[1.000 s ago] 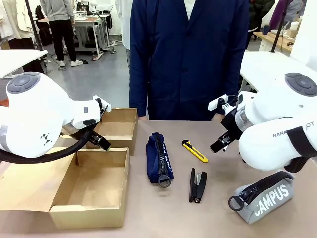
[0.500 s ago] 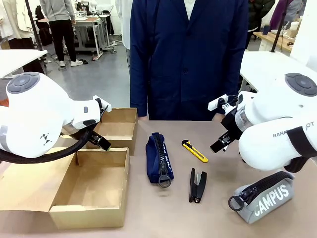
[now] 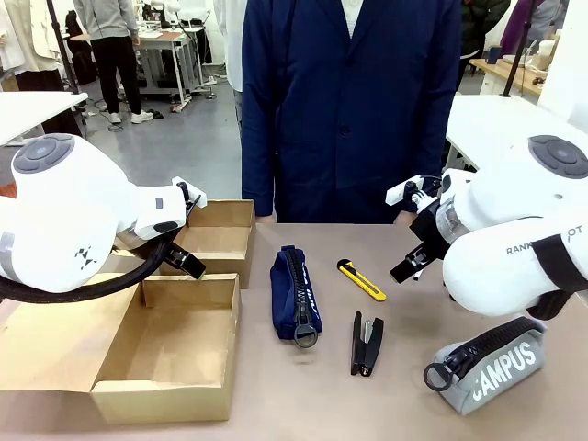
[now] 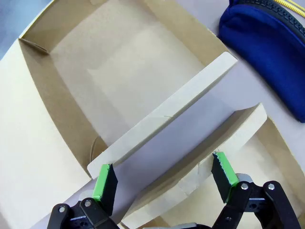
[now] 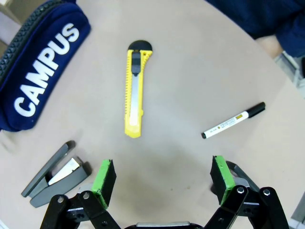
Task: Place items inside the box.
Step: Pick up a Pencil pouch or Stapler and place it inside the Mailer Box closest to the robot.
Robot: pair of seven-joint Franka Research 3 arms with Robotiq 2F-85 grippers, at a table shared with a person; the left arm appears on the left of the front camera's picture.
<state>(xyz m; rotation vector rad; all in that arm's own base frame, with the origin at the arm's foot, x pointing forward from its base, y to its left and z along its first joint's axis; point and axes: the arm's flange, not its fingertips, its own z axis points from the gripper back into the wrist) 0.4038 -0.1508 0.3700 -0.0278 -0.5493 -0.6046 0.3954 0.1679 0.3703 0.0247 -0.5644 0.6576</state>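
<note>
Front view first: your cardboard box [image 3: 165, 401] sits at the lower left of the frame, top open, and what you see inside is just its bare brown floor. A second open cardboard tray [image 3: 220, 241] stands right behind it, toward the person [image 3: 349, 110] in the dark blue coat at the top of the frame, and its floor shows bare cardboard too. A flat flap lies out to the left of the near box.

All the items are out on the table [image 3: 303, 395]. The navy blue zip pouch [image 3: 295, 296] lies in the middle, zip up, just right of the box. The utility knife [image 3: 361, 280] is up and to the right of it, at an angle. The black stapler [image 3: 367, 343] is below the knife. The grey zip pouch [image 3: 496, 363] is in the lower right corner, "CAMPUS" facing you, partly tucked under the right arm.

In the left wrist view your left gripper [image 4: 164, 174] is spread wide with nothing between the green pads, over the cardboard walls that run diagonally across the frame. The navy pouch peeks in at the upper right, outside the box.

In the right wrist view the right gripper [image 5: 164, 174] is also spread wide and holding nothing, over bare tabletop. The knife is above centre, the navy pouch upper left, the stapler lower left, and a marker pen [image 5: 233, 120] lies at the right.
</note>
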